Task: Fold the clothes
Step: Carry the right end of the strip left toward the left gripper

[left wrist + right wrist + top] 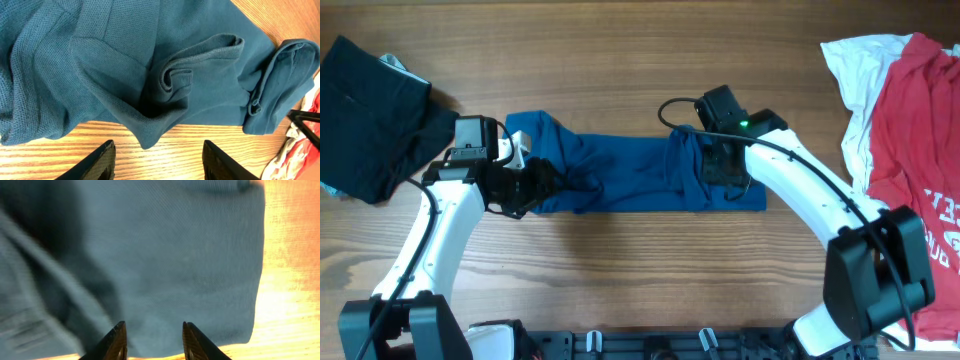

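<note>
Nearest the overhead lens are the robot's two limbs, the left arm [425, 235] and the right arm [810, 195], reaching in over the wooden table [620, 60]

Largest of the clothes in play is the dark blue shirt [630, 170], gathered into a long rumpled band at the middle of the table. Its long axis runs left to right, so it lies across both arms' reach, not along it. At the table's right edge a red garment [920, 130] with white print lies on top of a white garment [855, 70], well apart from the shirt. A black garment [370, 110] sits at the far left, near the left arm's wrist but clear of the shirt.

The left gripper [535, 182] is at the shirt's left end. From its wrist camera the jaws stand about half apart with only bare wood between the fingers [102, 160], and the creased cloth begins just ahead of them. The right gripper [720, 165] is over the right part of the band, short of its right end. Its jaws are parted more narrowly, the fingers [117, 340] hovering above flat cloth with nothing pinched.

Each arm is nearest its own end, so the next fold probably turns on bringing one end along that axis toward the other.

Count: one blue shirt, one red, one white and one black garment, two arms, two grippers
</note>
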Tool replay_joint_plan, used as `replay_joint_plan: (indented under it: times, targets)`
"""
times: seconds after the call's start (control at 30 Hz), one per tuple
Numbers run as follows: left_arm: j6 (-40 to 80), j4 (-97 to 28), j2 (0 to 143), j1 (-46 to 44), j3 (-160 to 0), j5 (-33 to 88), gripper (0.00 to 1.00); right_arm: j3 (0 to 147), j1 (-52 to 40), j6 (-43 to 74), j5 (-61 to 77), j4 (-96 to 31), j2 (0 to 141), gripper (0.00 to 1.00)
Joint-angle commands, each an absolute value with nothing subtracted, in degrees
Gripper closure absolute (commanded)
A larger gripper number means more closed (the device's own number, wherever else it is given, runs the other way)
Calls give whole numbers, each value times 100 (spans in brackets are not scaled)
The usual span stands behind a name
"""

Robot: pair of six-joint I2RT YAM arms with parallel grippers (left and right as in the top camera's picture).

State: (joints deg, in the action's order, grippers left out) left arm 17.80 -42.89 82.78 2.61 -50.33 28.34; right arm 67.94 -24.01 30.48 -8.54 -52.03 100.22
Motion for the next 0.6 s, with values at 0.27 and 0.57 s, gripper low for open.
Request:
replay_joint_plan:
  times: [0.27,0.57]
  targets:
    - [1669,-4292,8230,235,-5078,2735,44,6512,-2488,1678,1914,-3723,10641,63]
    - [1669,-4294,8230,235,-5078,2735,42,6519,-2517,1155,3411,-3120,10624,59]
